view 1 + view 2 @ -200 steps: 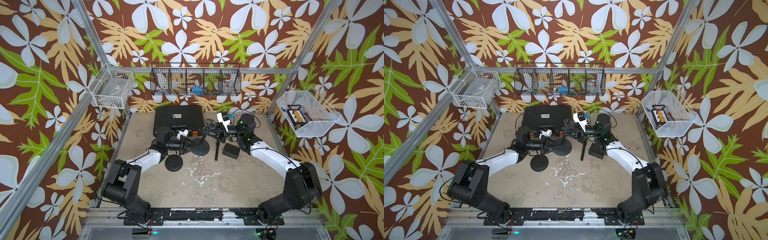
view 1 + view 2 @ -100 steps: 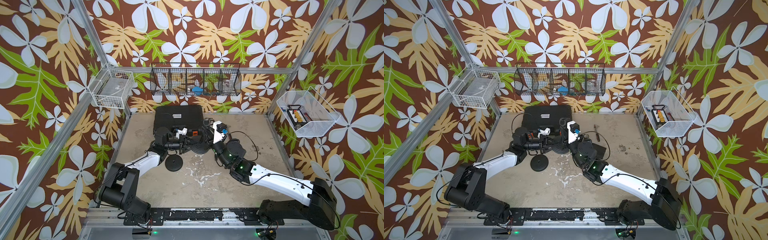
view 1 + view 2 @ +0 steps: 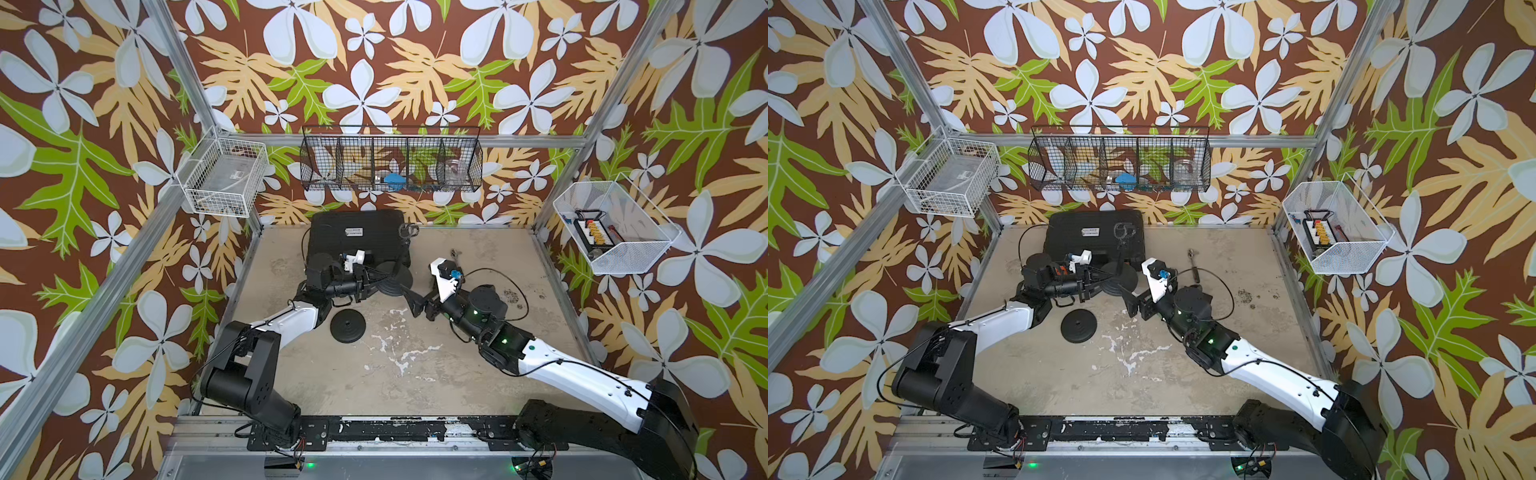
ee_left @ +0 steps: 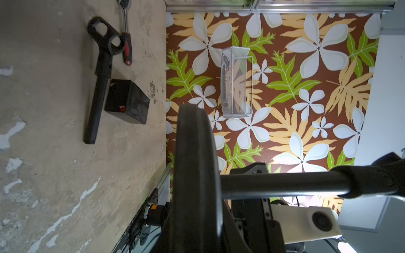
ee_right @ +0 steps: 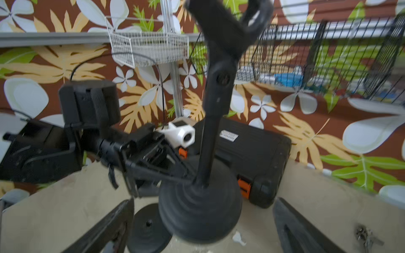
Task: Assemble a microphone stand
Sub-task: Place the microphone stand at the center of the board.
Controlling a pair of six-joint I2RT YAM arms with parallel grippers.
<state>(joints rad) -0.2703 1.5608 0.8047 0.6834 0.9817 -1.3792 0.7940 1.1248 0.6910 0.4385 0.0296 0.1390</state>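
A black microphone stand stands roughly upright at the back middle: round base (image 3: 395, 279) (image 5: 199, 214), thin pole (image 5: 208, 142) and clip (image 5: 230, 26) on top. My left gripper (image 3: 374, 283) is shut on the bottom of the pole, just above the base; the left wrist view shows the base (image 4: 197, 175) edge-on. My right gripper (image 3: 419, 305) (image 5: 202, 203) is open just in front of the base, touching nothing. A loose round base (image 3: 347, 326) (image 3: 1079, 326) lies flat nearby. A second pole with clip (image 4: 98, 87) lies on the table.
A black case (image 3: 357, 241) lies against the back wall behind the stand. A ratchet (image 3: 455, 254) and a small black box (image 4: 127, 101) lie at the back right. Wire baskets (image 3: 390, 166) hang on the walls.
My right gripper was shut at the stand; it has opened and drawn back toward the front right. The left gripper still holds the stand by the bottom of its pole.
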